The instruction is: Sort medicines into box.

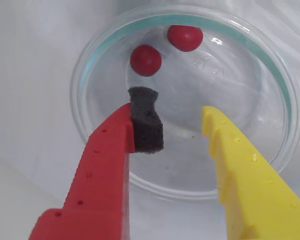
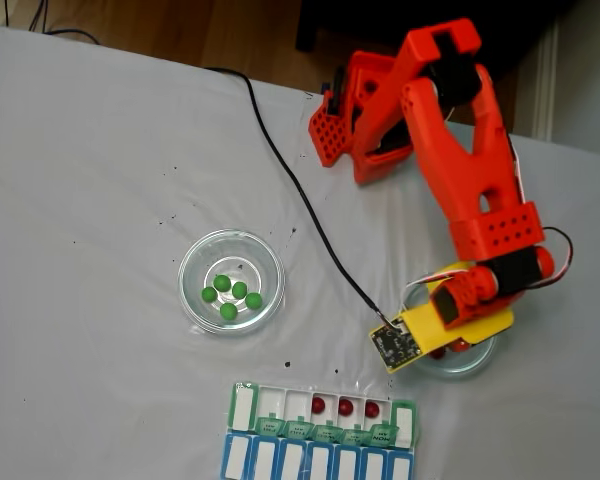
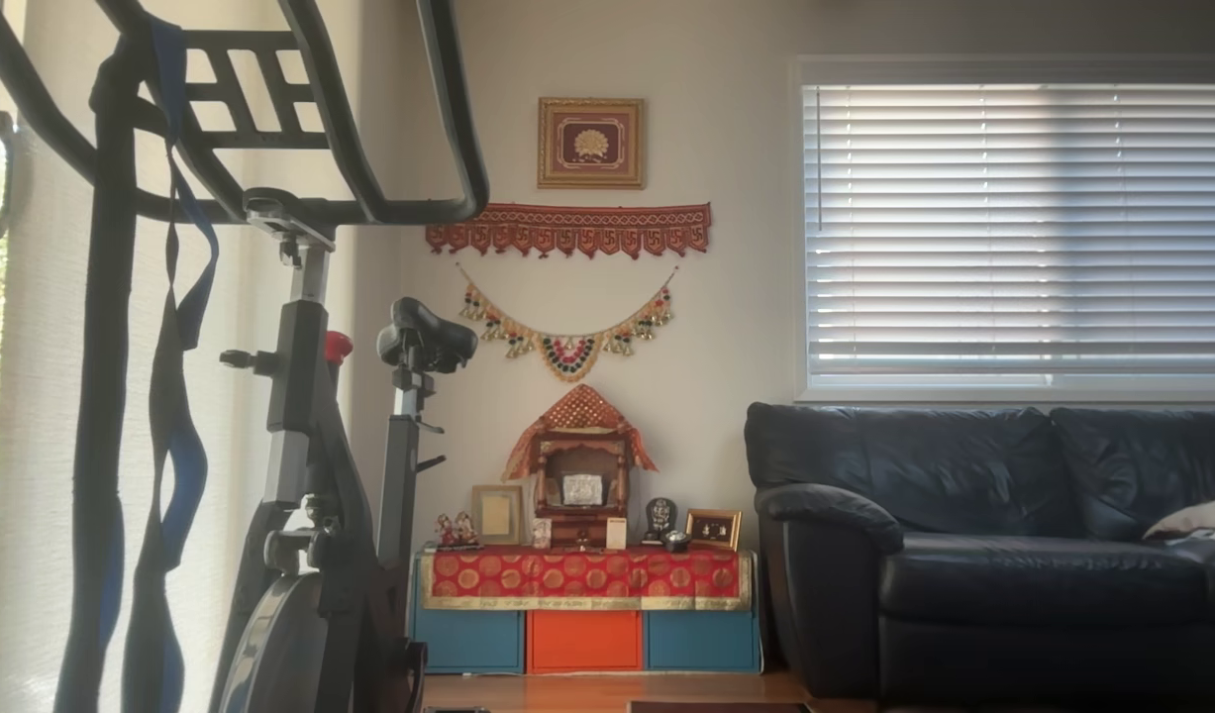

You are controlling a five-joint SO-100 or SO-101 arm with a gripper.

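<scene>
The gripper hung with its jaws spread, empty, over a glass dish. Two red balls lay in that dish at about twelve o'clock from the fingertips, untouched. In the fixed view, three red balls sat in the box at seven o'clock from the gripper; its labels were unreadable. Five green balls sat in another dish.
</scene>
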